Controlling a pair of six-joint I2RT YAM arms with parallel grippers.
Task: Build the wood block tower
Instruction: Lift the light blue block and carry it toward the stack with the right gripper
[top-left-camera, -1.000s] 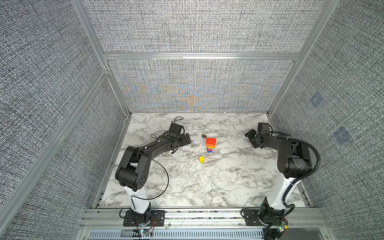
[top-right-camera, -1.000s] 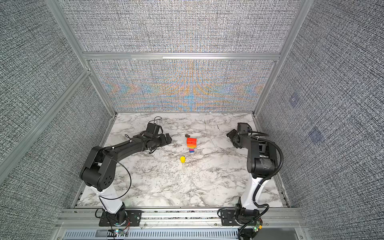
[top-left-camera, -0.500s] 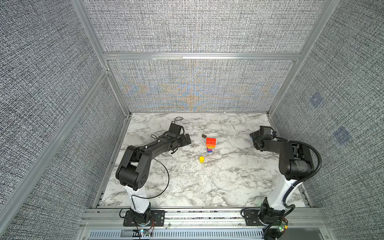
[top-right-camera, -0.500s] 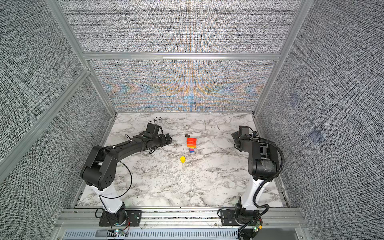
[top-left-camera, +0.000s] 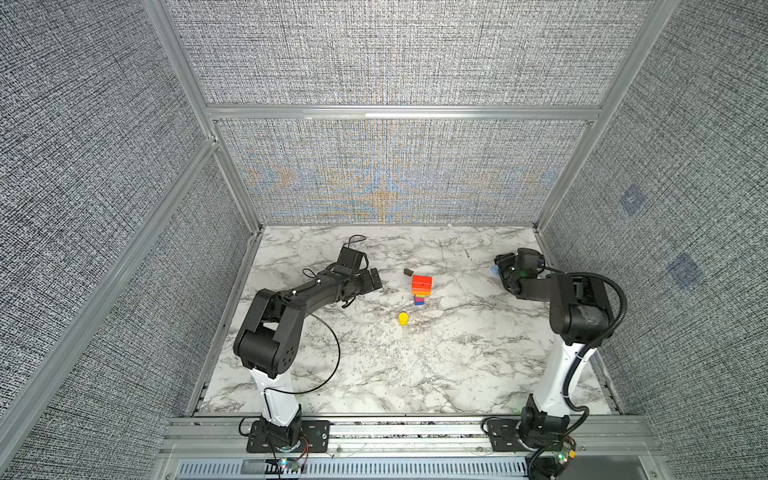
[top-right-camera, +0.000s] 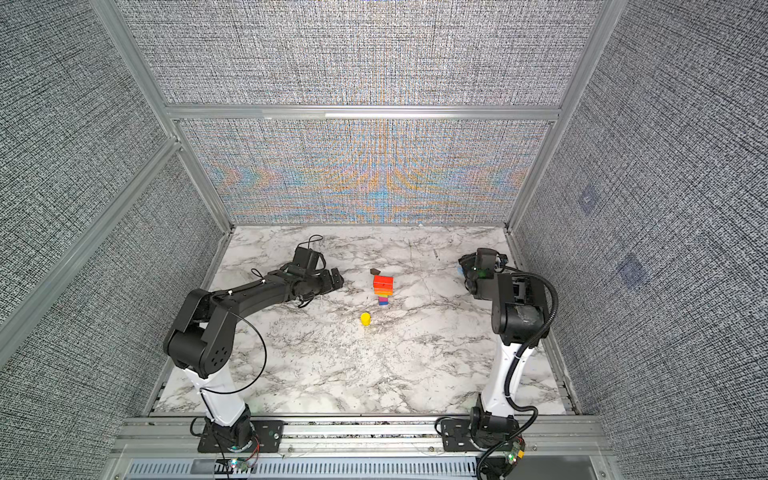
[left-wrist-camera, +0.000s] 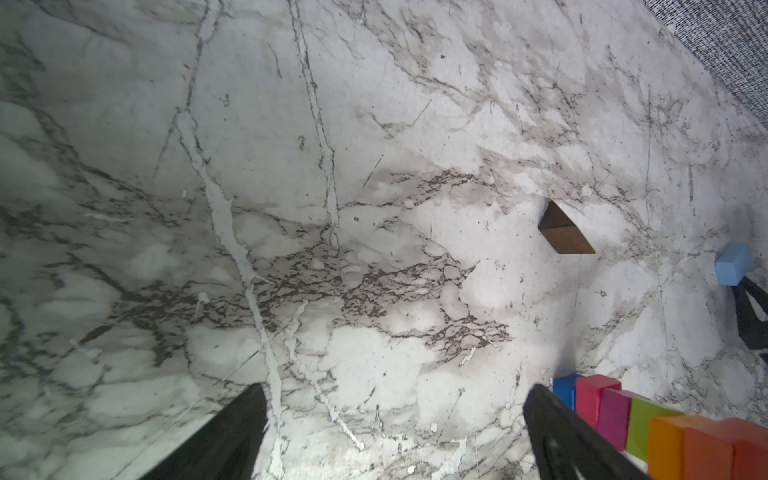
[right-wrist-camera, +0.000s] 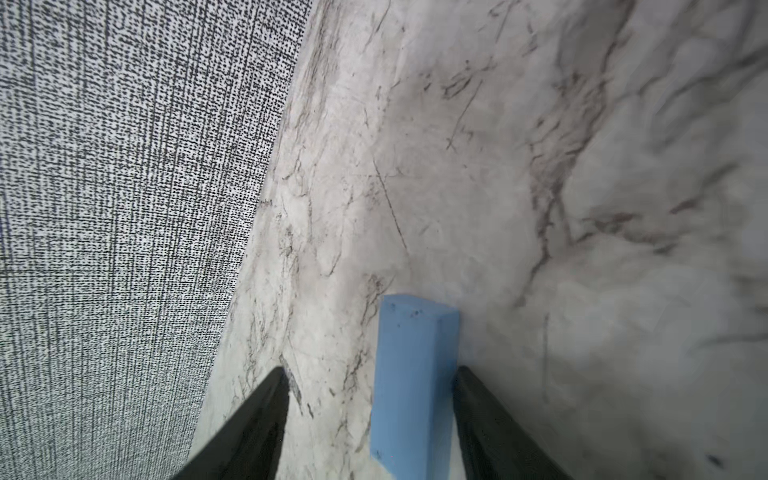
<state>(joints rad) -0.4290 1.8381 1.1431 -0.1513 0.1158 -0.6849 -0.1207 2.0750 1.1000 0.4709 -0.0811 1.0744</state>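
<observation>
The tower (top-left-camera: 421, 289) (top-right-camera: 383, 289) stands mid-table: blue, pink, purple and green blocks low, orange and red slabs on top; its side shows in the left wrist view (left-wrist-camera: 665, 428). A dark brown block (top-left-camera: 408, 272) (top-right-camera: 375, 271) (left-wrist-camera: 565, 230) lies just behind it. In front of it stands a yellow cylinder (top-left-camera: 403, 318) (top-right-camera: 365, 319). My left gripper (top-left-camera: 376, 279) (top-right-camera: 337, 277) (left-wrist-camera: 392, 390) hovers open and empty left of the tower. At the far right my right gripper (top-left-camera: 500, 270) (top-right-camera: 465, 268) (right-wrist-camera: 372, 370) straddles a light blue block (right-wrist-camera: 415, 374) (left-wrist-camera: 733, 264); one finger touches it, the other stands apart.
The fabric side wall (right-wrist-camera: 124, 208) rises close beside the right gripper. The left arm's cable (top-left-camera: 328, 357) loops over the marble table (top-left-camera: 415, 374). An aluminium rail (top-left-camera: 395, 428) runs along the front edge.
The right gripper has turned and settled over the light blue block near the right wall, and its jaws have narrowed. The left arm, the tower and the loose blocks have not moved.
</observation>
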